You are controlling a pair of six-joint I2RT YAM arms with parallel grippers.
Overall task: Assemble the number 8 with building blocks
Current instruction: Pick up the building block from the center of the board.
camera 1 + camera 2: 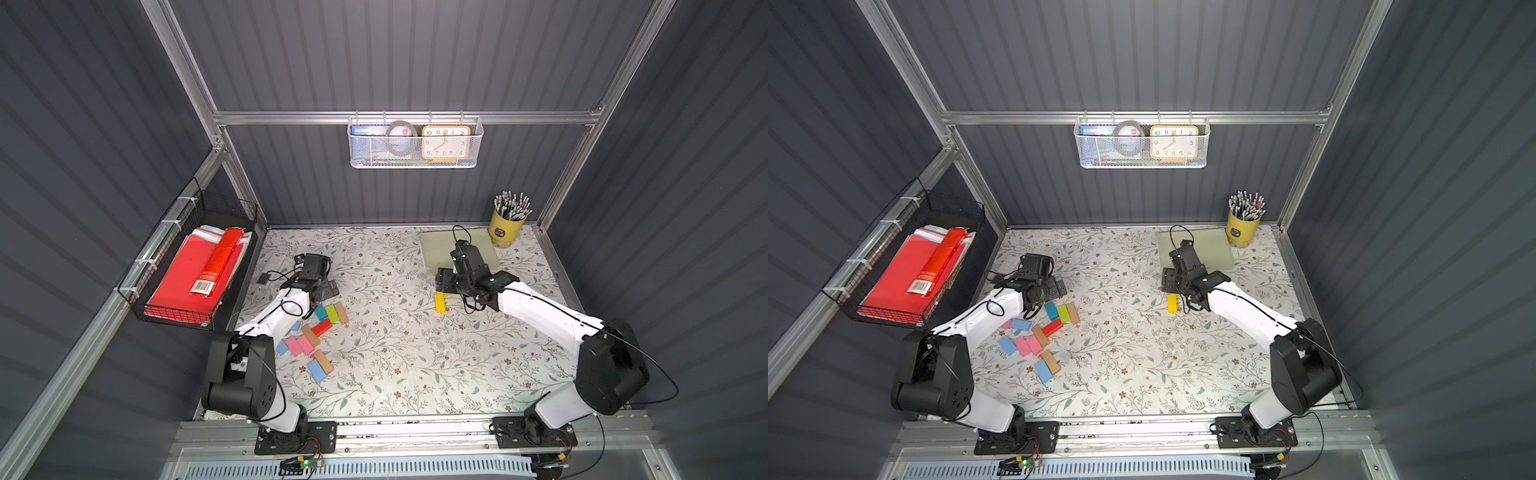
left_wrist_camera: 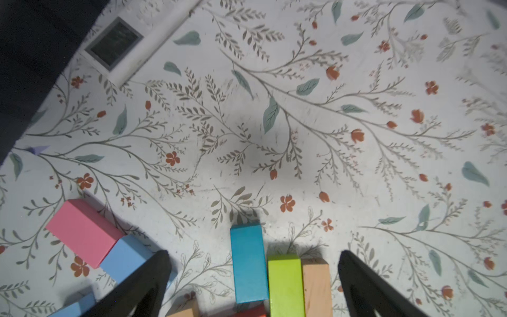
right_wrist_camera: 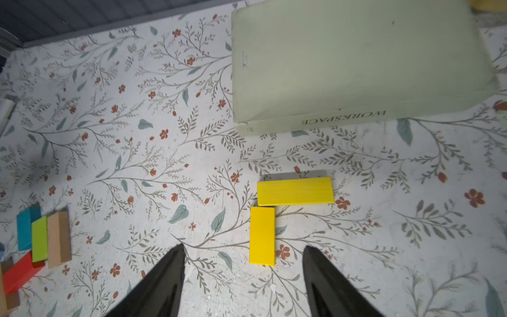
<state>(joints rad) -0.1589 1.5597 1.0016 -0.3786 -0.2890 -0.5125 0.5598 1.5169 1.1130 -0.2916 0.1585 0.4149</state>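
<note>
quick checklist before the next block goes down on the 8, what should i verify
1. Right gripper empty, jaws apart: ok.
2. Left gripper empty, jaws apart: ok.
3. Yellow wooden block nearer the pale green rectangular pad and second yellow wooden block lie flat at a right angle: ok.
4. Pad clear of both: ok.
5. Spare painted wooden blocks in a pile by the left gripper: ok.
6. Figure 8 complete: not ok, only two blocks laid.

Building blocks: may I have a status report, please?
Left gripper and right gripper open, empty. Two yellow blocks form an L; other blocks scattered by left arm. Green pad close by.
</note>
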